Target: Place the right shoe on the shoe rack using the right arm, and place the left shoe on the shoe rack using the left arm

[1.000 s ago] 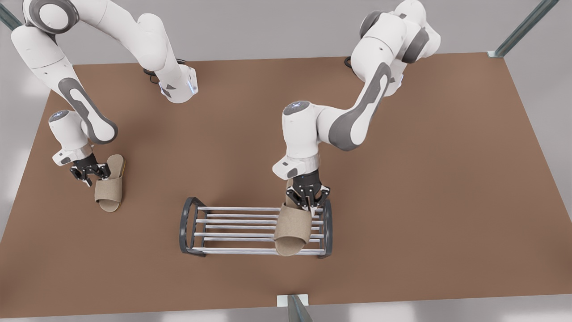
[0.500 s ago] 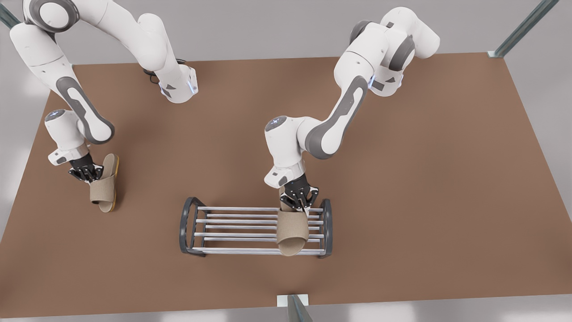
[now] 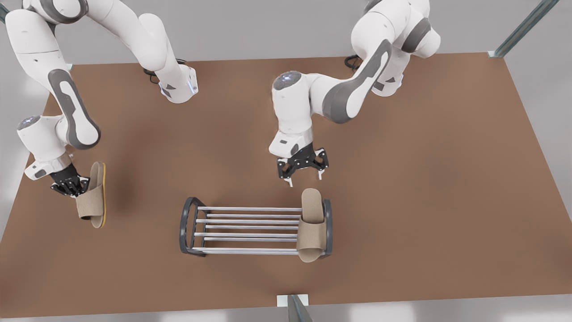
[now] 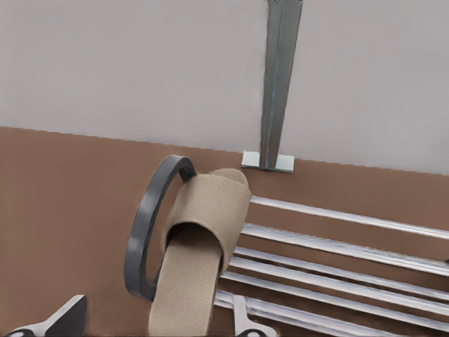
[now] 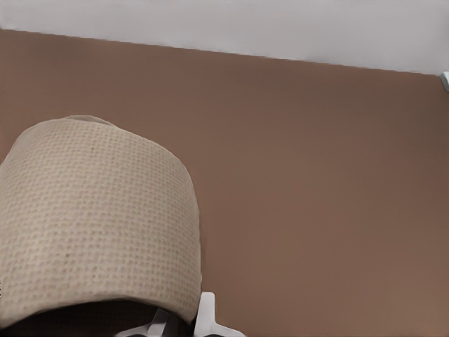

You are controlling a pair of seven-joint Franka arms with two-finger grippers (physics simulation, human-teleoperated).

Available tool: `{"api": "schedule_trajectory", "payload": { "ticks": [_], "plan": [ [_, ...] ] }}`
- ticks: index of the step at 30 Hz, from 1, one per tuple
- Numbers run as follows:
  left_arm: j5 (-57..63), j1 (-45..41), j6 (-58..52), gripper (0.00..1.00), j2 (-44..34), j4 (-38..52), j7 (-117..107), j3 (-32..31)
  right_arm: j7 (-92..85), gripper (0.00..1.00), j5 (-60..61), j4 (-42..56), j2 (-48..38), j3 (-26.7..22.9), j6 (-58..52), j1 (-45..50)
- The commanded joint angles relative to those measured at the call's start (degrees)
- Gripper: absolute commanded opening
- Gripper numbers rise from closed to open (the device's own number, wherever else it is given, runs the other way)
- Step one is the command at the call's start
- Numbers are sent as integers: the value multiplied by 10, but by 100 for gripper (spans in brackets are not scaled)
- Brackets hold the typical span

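Left gripper (image 3: 303, 173), fingers spread and empty, hangs above the left shoe (image 3: 311, 226) on the shoe rack (image 3: 248, 227). Right gripper (image 3: 67, 184) grips the right shoe (image 3: 91, 197) at the frame's left. Next: carry it to the rack's bare rods.

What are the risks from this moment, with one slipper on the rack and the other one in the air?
1. The right gripper holds the right shoe tilted on edge by its strap; it may slip out or land crooked.
2. The left shoe lies against the end frame of the shoe rack, toe past the front rod, so a knock could tip it off.
3. The open left gripper hovers near that shoe's heel; the arms may cross paths there.
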Motion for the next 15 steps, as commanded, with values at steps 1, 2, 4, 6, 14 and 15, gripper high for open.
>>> {"api": "schedule_trajectory", "payload": {
  "ticks": [1, 2, 4, 6, 14, 15],
  "plan": [
    [-94, 39, -151, 100, -15, 1, 248, -2, 188, 21, 0, 37, -6, 4, -121, 30],
    [-125, 78, -166, 100, -25, -1, 304, -1, 223, 21, 0, 65, -11, 4, -147, 59],
    [-160, 163, -208, 100, -38, 1, 454, -2, 270, 21, 0, 115, -18, 3, -193, 105],
    [-254, 307, -241, 100, -60, 3, 552, -61, 314, 21, 0, 136, -31, 4, -215, 132],
    [-240, 357, -103, 100, -223, -227, 632, -34, 533, 21, -43, 276, -45, -3, -358, 271],
    [-248, 360, -107, 100, -224, -228, 624, -34, 558, 21, -63, 289, -44, -5, -378, 276]
  ]
}}
